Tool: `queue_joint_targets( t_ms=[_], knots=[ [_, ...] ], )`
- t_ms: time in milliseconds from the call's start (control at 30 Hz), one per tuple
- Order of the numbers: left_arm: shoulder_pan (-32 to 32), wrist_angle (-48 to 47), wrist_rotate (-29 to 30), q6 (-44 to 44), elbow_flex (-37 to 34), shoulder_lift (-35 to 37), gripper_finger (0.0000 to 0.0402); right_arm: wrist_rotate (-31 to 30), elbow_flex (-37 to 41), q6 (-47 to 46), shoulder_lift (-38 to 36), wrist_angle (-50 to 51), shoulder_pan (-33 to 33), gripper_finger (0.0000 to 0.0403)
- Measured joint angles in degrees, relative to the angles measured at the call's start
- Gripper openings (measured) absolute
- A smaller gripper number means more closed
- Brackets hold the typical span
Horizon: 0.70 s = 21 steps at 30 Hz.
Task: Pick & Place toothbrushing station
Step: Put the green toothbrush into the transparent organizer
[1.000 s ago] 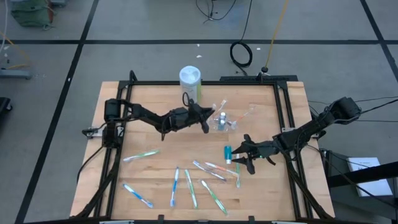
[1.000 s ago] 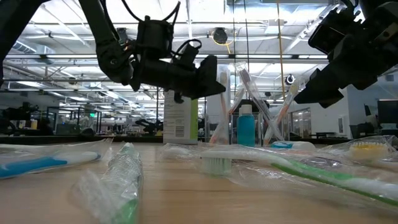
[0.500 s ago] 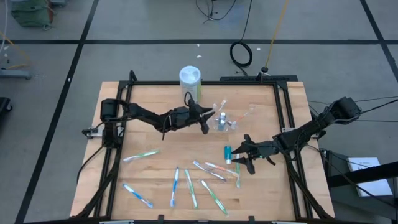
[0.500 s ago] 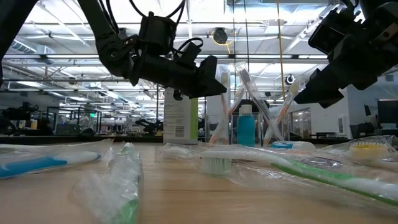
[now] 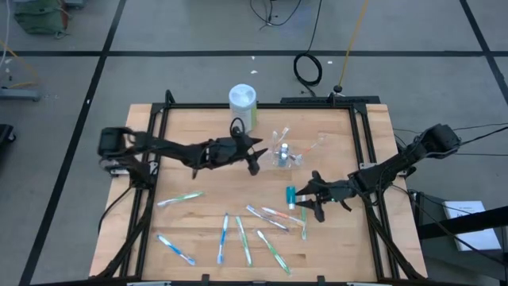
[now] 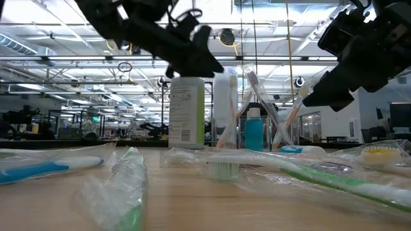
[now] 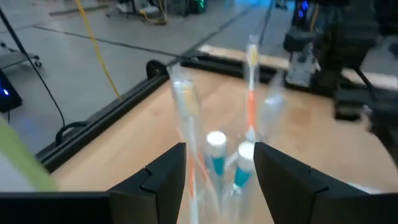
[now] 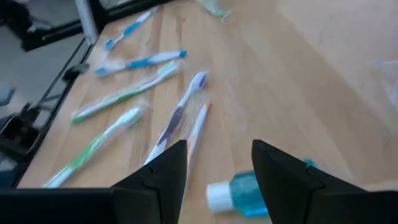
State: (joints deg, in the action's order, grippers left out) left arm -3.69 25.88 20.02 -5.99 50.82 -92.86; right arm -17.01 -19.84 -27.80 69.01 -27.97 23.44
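Cup (image 5: 282, 156) w/ brushes just beside spread left claw (image 5: 252, 153), seemingly apart.

The left gripper (image 5: 255, 156) has let its jaws spread wide and has drawn back from the clear cup (image 5: 282, 156), so it now sits a little apart from it rather than right against it. The whole left arm (image 5: 159, 146) has pulled back toward its own side of the table, its rear joint now out past the frame rail.
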Motion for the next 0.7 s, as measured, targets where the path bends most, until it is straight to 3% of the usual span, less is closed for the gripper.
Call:
queue_joint_targets(
  t_ms=[200,367,467,700],
  knots=[
    [2.5,-13.6,0.1,1.4,0.0,10.0,0.0195,-2.5,0.0,1.1,5.4,-7.1,0.9,0.0171],
    [5.4,-21.3,0.0,0.8,0.0,15.0,0.0195,-2.4,-2.7,8.3,11.3,-17.1,1.6,0.0171],
    [6.9,-22.7,0.1,0.8,0.0,15.5,0.0195,-2.2,-9.4,9.9,14.5,-8.7,2.6,0.0171],
    [8.8,-24.3,-0.6,1.3,-0.1,13.7,0.0195,-2.5,-27.1,8.4,19.1,29.6,5.7,0.0171]
  ],
)
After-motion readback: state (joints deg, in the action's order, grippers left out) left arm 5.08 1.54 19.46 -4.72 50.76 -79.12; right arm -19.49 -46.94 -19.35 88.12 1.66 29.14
